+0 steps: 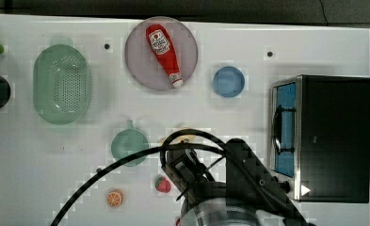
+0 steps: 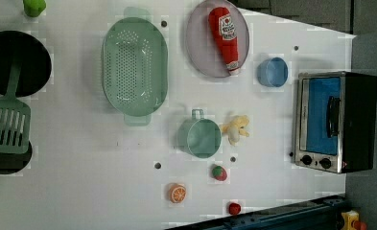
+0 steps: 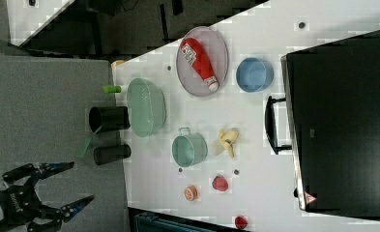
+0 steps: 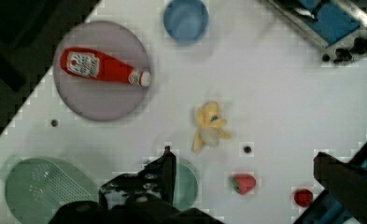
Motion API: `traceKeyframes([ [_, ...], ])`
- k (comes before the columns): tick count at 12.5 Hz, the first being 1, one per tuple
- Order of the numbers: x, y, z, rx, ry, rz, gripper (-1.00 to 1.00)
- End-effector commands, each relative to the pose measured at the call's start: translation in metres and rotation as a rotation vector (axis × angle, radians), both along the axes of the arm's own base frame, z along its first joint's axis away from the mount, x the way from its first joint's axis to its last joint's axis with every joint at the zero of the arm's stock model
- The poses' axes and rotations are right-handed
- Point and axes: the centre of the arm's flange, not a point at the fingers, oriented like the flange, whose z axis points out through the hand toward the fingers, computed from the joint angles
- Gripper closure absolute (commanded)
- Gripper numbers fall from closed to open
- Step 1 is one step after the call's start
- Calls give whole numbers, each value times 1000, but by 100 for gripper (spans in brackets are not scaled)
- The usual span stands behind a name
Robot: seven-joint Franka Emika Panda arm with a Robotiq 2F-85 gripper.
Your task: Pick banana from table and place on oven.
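The banana (image 2: 236,128) is a pale yellow toy lying on the white table (image 2: 80,191), just beside the green mug (image 2: 203,138) on the side towards the oven. The oven (image 2: 335,120) stands at the left view's right, black on top, with a blue glass door and a bar handle. My gripper (image 4: 253,168) hangs high above the table, open and holding nothing. In the wrist view the banana (image 4: 209,126) lies beyond the black fingertips (image 4: 169,163). In the top view my arm (image 1: 229,179) covers most of the banana (image 1: 185,137), next to the green mug.
A strawberry (image 2: 219,172), an orange slice (image 2: 178,193) and a small red piece (image 2: 234,208) lie near the table's front edge. A ketchup bottle (image 2: 226,36) rests on a purple plate (image 2: 198,48). Also here are a blue bowl (image 2: 273,72), a green colander (image 2: 135,67) and a green spatula (image 2: 6,124).
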Motion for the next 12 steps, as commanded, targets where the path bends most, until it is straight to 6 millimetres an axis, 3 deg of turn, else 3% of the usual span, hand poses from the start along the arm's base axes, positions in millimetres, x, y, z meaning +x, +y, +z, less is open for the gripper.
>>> traceKeyframes([
  [1, 55, -6, -112, 4, 214, -33, -100],
  [7, 97, -6, -247, 3, 272, -29, -100],
  [12, 102, -7, -356, 2, 249, -28, -100],
])
